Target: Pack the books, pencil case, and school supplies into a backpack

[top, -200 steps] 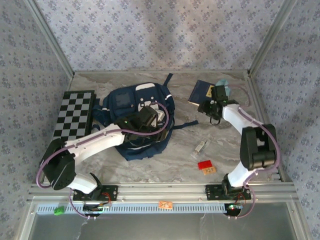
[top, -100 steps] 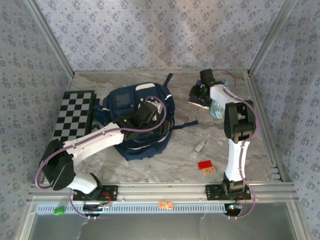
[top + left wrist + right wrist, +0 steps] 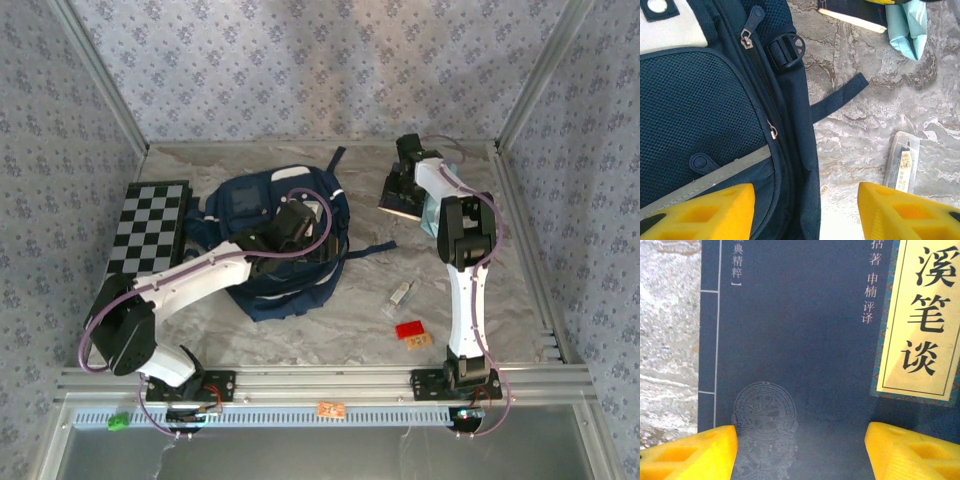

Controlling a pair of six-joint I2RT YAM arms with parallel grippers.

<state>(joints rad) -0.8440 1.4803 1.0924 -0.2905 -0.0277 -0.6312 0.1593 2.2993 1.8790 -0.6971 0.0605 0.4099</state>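
as the top external camera shows it, my left arm reaches over the backpack, which lies left of centre on the marble surface, beside a checkered board. my right arm stretches to the far right, over the books; the pencil case lies just beside them. the school supplies, a small clear oblong, lie apart from the backpack, near a red tag.

left wrist view: my left jaws stand spread, with nothing between the yellow fingers. below them are the backpack's zipped side and a strap trailing over the bare surface. the school supplies lie at right, the pencil case at top right.

right wrist view: my right jaws stand spread over a navy book with a yellow label. whether they touch the cover i cannot tell.
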